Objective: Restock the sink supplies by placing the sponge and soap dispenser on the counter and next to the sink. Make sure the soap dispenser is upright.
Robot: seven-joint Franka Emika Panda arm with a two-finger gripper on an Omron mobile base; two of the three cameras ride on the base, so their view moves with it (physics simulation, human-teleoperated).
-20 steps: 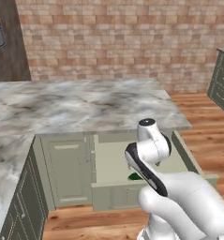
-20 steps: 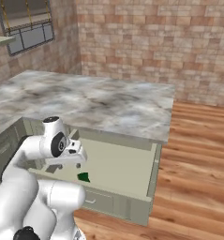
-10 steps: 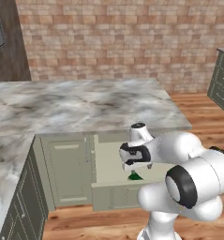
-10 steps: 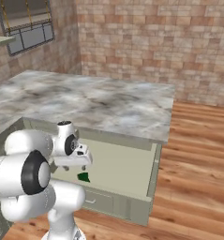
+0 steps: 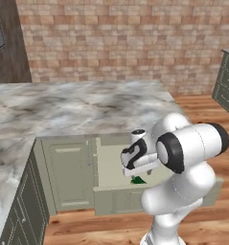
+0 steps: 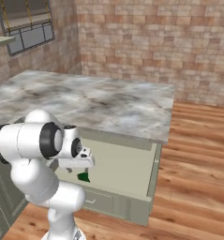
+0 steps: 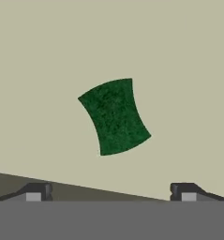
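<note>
The sponge (image 7: 114,116) lies green side up on the beige floor of an open drawer (image 6: 153,173), seen as a small green patch in the left base view (image 5: 138,180) and the right base view (image 6: 84,177). My gripper (image 7: 111,191) hangs straight above it, pointing down, with its fingertips (image 7: 36,192) wide apart and nothing between them. In the base views the hand (image 5: 136,162) hovers just over the sponge and hides part of it. The soap dispenser and the sink are out of view.
The drawer sticks out from sage-green cabinets under a wide marble top (image 5: 82,107). A cabinet door (image 5: 68,172) stands left of the drawer. A brick wall (image 5: 125,43) is behind, a window (image 6: 29,23) far left, and wood floor (image 6: 197,154) to the right.
The arm has folded forward and its big elbow joint has swung upward. The hand has come down closer over the sponge in the drawer. The jaws stay open.
</note>
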